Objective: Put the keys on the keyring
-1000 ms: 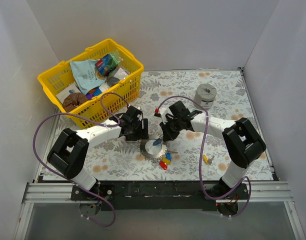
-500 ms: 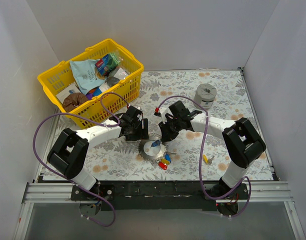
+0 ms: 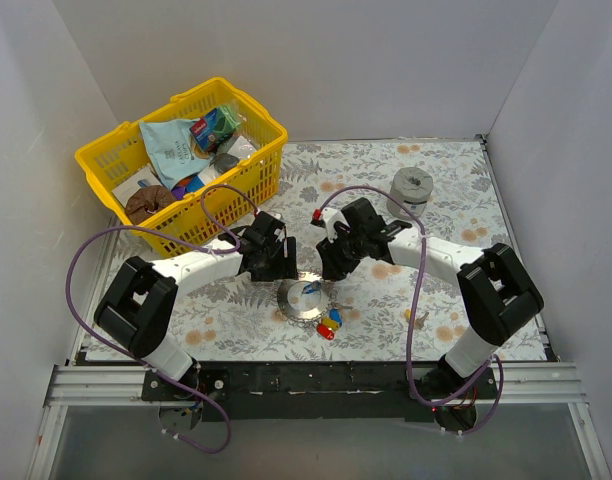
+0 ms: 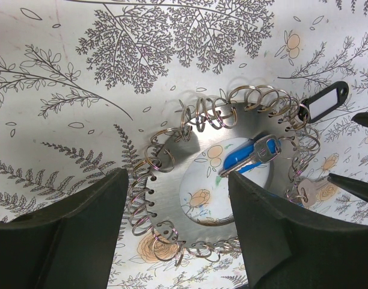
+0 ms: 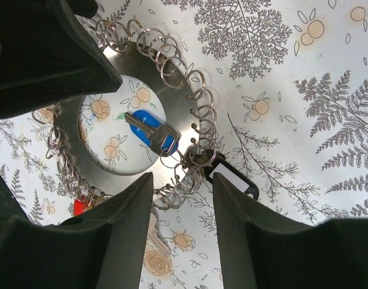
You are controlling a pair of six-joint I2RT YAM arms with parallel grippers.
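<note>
The keyring (image 3: 294, 307) is a shiny toothed disc with an open centre and many small wire rings on its rim, lying on the floral cloth between my two grippers. A blue-headed key (image 5: 149, 129) lies in that centre, its silver end hooked on one small ring. Red, yellow and blue keys (image 3: 329, 325) hang off the near rim. A plain key (image 4: 313, 191) lies beside the disc. My left gripper (image 4: 178, 241) hovers open over the keyring's (image 4: 166, 201) rim, holding nothing. My right gripper (image 5: 183, 241) is open just off the keyring's (image 5: 64, 129) edge, holding nothing.
A black tag with a white label (image 5: 232, 174) hangs from the ring's rim. A yellow basket (image 3: 248, 178) full of packets stands at the back left. A grey roll (image 3: 411, 190) stands at the back right. One small key (image 3: 418, 319) lies loose near the right arm.
My right gripper has gone from shut to open, and the blue key still rests in the keyring's centre. The left gripper has stayed put.
</note>
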